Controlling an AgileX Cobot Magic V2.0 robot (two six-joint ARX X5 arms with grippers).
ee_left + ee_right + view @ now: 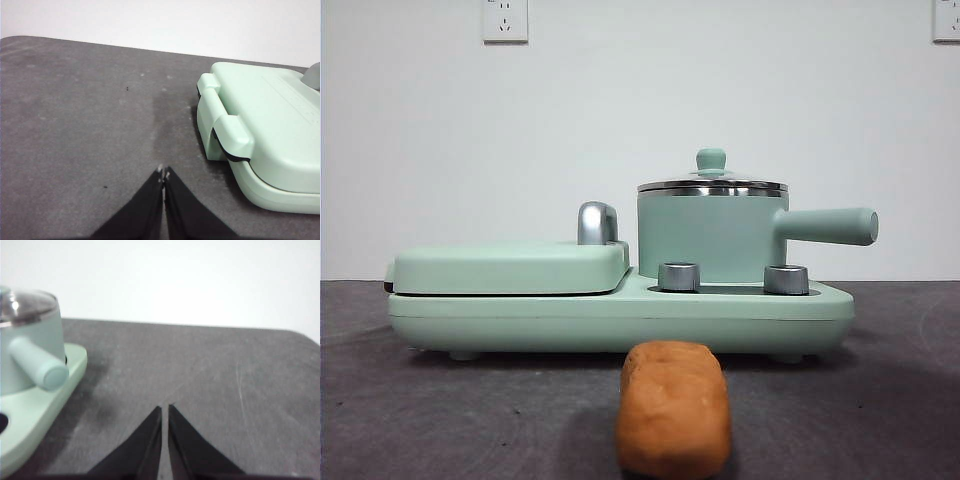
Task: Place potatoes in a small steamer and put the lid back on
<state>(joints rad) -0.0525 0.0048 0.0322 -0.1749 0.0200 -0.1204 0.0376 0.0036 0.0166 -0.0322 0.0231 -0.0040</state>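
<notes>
Both hands, left [163,173] and right [164,408], hover closed over dark grey table [440,420] by white wall [620,100].

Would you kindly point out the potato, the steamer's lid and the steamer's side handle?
potato [673,405], front view, middle of its near end.
lid [711,160], front view, its green knob.
steamer's side handle [39,368], right wrist view, mid-shaft.

No readable text, brand, number or sign anywhere I look; faint embossing on the griddle cover [280,115] is too blurred to read.
</notes>
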